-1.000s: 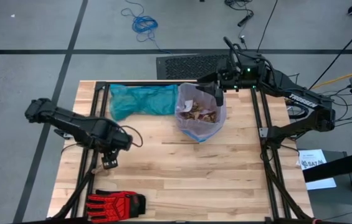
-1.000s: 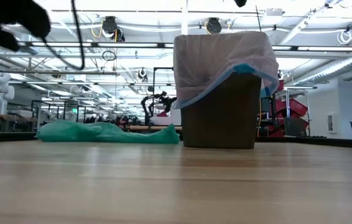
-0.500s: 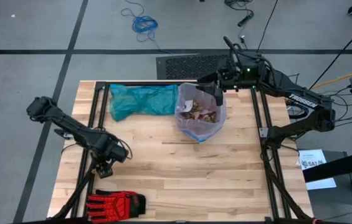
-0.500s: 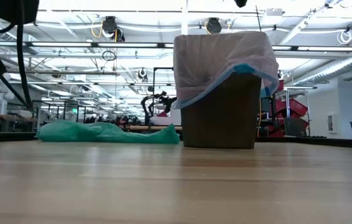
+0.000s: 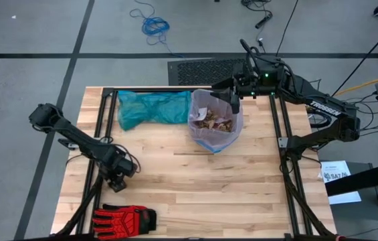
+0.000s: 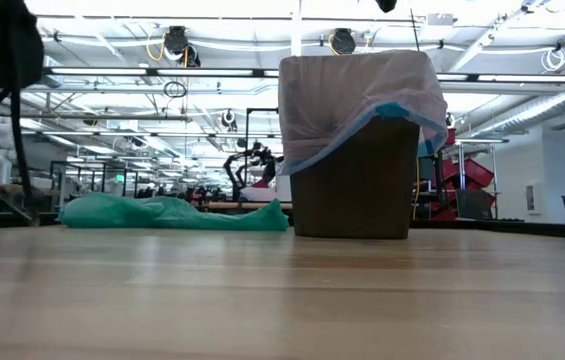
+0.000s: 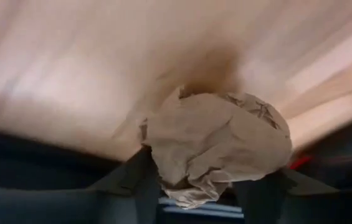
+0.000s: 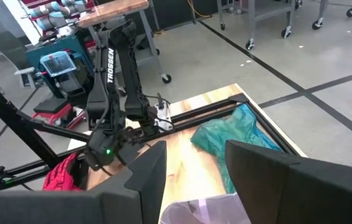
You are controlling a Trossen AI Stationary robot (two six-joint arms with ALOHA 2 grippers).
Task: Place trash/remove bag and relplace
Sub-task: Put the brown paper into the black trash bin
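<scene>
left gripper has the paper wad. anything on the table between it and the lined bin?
Nothing visible. The left gripper, holding the crumpled paper, is near the front-left; bare wood lies between it and the bag. The teal bag and red glove lie off that line. The right gripper sits at the bag's far rim.

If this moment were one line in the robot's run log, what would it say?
left gripper: fingers on paper wad, near glove | right gripper: above bin | bag: lining bin, trash inside | green bag: on table
</scene>
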